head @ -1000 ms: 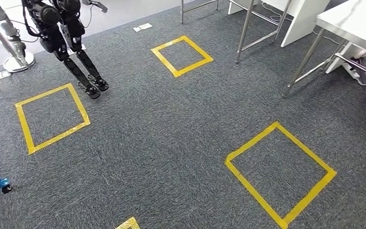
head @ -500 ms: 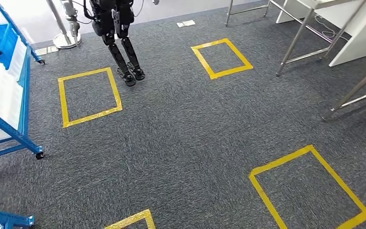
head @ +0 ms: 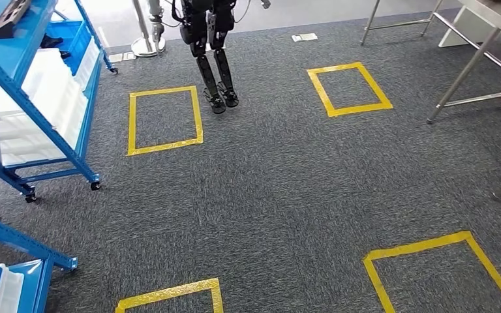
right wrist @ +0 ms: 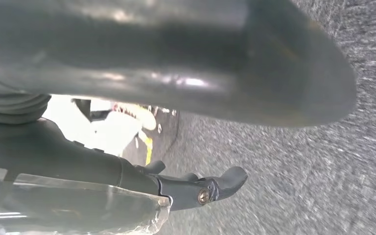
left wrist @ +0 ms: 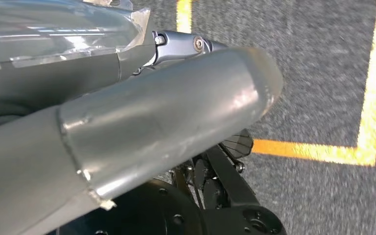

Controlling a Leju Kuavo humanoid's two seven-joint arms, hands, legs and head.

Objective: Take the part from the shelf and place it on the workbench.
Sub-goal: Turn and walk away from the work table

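Blue shelf [head: 36, 114] at my left, dark part [head: 10, 16] lying on its top level. Left robot hand [left wrist: 142, 122] and right robot hand [right wrist: 176, 73] over carpet; both are open and empty.

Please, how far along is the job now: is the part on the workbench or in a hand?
Done: unclear, since the workbench top is mostly cropped. In hand: no part shows at the left hand or right hand. A dark thing lies atop the blue shelf; it may be the part. This fits before fetching or after placing.
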